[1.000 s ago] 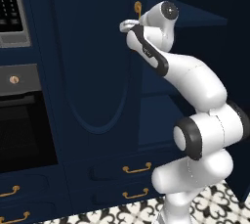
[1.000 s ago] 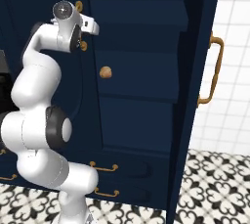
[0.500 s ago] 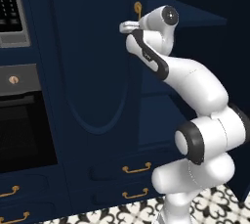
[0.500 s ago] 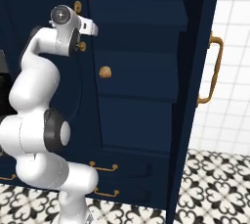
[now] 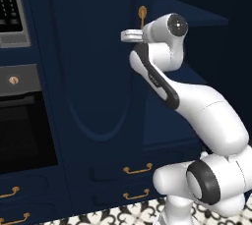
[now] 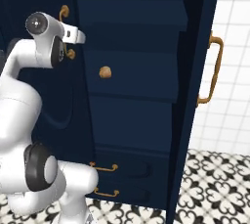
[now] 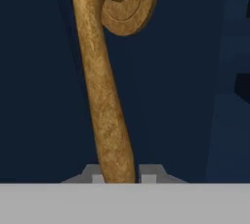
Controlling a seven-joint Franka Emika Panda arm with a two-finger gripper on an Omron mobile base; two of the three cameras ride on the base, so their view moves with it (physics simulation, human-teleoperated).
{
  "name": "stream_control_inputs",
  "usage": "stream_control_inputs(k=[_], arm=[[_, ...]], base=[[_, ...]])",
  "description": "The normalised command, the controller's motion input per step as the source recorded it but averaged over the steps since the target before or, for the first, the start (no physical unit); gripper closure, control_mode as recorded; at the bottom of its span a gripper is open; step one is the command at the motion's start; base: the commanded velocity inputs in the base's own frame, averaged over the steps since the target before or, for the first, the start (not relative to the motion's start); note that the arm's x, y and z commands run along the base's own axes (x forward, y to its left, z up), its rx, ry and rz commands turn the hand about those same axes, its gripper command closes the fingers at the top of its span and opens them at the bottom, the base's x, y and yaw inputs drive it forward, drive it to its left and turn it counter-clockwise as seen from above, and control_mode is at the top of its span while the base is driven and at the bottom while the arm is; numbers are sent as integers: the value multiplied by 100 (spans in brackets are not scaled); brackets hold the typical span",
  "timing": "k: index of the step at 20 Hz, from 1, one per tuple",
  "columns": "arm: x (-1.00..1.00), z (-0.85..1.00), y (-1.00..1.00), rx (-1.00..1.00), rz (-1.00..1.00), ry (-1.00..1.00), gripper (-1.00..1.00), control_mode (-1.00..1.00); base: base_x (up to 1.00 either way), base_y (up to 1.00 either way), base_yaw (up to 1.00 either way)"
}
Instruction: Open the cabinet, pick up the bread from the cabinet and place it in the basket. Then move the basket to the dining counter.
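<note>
Brass handle [image 7: 105, 105] runs up the navy cabinet door [image 7: 44, 96] to its round mount at top. Pincer [image 7: 119, 175] is closed on the handle's middle, fingertips [image 7: 95, 175] flanking it.

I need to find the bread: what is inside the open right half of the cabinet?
Inside the cabinet, navy shelves hold one bread roll. The partly open left door covers the rest.
</note>
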Motion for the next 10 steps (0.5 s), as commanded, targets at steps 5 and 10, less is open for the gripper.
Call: stream_control_inputs(k=[5,10], arm=[[-100,21,17,0,-4,0,100,-100],[-100,18,27,0,-6,0,100,-100]], base=[[0,0,0],[0,0,0]])
